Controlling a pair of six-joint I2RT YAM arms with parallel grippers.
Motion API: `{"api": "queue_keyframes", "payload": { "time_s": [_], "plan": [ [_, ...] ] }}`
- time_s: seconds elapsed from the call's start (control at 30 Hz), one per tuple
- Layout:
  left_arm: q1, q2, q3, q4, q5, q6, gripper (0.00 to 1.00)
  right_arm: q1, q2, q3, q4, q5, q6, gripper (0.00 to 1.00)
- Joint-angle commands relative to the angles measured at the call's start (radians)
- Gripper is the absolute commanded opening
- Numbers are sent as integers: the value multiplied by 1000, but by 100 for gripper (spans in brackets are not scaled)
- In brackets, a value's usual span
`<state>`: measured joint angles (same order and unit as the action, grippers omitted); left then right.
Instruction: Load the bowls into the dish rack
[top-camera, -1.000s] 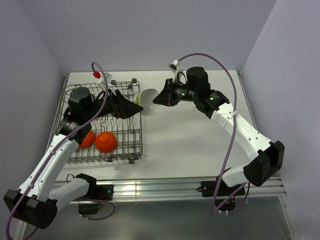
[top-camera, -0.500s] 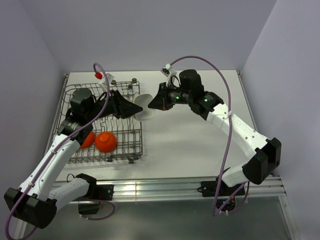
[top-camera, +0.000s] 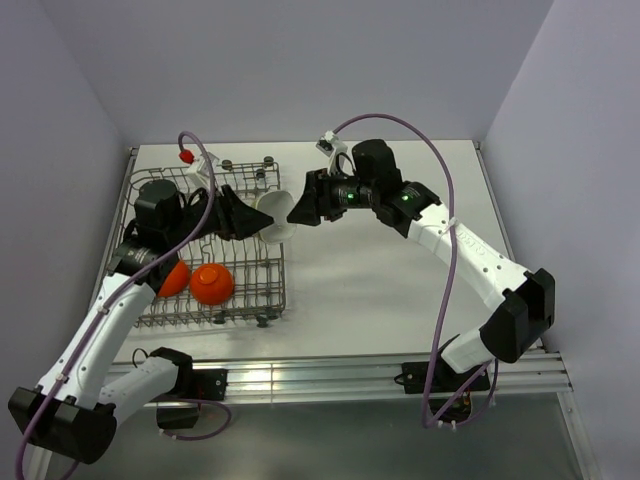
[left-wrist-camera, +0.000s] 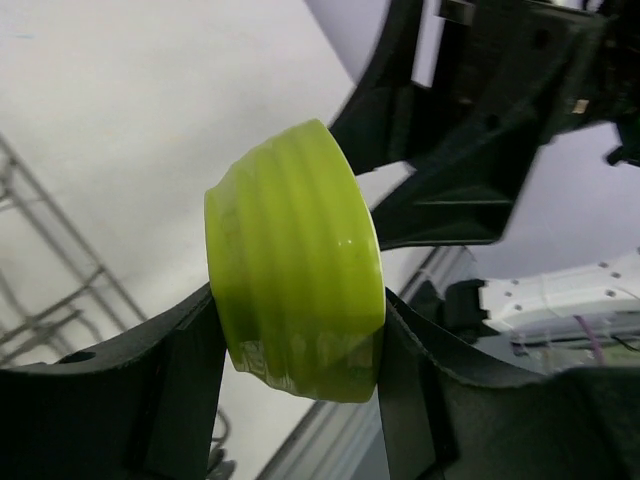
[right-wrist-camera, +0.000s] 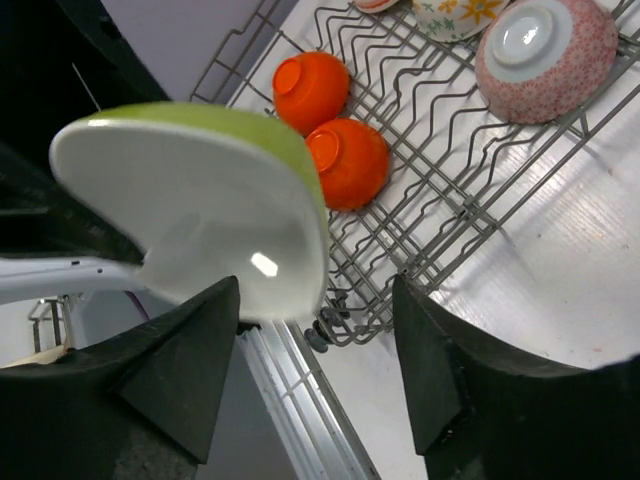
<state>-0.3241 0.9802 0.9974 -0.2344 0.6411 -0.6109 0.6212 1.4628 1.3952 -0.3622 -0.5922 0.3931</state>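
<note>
The lime-green bowl (top-camera: 279, 218), white inside, hangs at the right edge of the dish rack (top-camera: 160, 310). My left gripper (top-camera: 263, 214) is shut on it, and in the left wrist view both pads press the ribbed green wall (left-wrist-camera: 295, 260) of the bowl. My right gripper (top-camera: 299, 209) faces it from the right and stands open. In the right wrist view the bowl's white inside (right-wrist-camera: 200, 210) sits near the left finger (right-wrist-camera: 185, 370), with the right finger well apart. Two orange bowls (top-camera: 211, 283) lie upside down in the rack.
In the right wrist view a pink patterned bowl (right-wrist-camera: 545, 45) and a flowered bowl (right-wrist-camera: 455, 12) rest further along the rack wires (right-wrist-camera: 450, 200), past the orange bowls (right-wrist-camera: 350, 160). The aluminium rail (top-camera: 330, 375) runs along the table's near edge.
The bowl passed from right to left: my left gripper closed on it, then my right gripper opened. Both grippers and the bowl shifted left toward the rack.
</note>
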Motion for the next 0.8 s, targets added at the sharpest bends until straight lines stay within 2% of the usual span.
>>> {"api": "queue_keyframes", "payload": {
  "time_s": [0.0,0.2,0.33,0.47,0.77],
  "plan": [
    [42,-28,55,-84,-72,169,0,-5,-15,34,-6,-11,-17,71],
    [88,-15,104,-230,-179,388,0,-54,22,8,-12,-46,13,73],
    [89,-6,116,-286,-257,534,0,-64,73,-19,25,-50,76,68],
    [89,-55,67,-266,-242,600,0,-64,183,-4,28,-52,121,65],
    [89,-72,-8,-281,-178,1014,0,-63,413,111,19,-66,158,57]
  ]
}}
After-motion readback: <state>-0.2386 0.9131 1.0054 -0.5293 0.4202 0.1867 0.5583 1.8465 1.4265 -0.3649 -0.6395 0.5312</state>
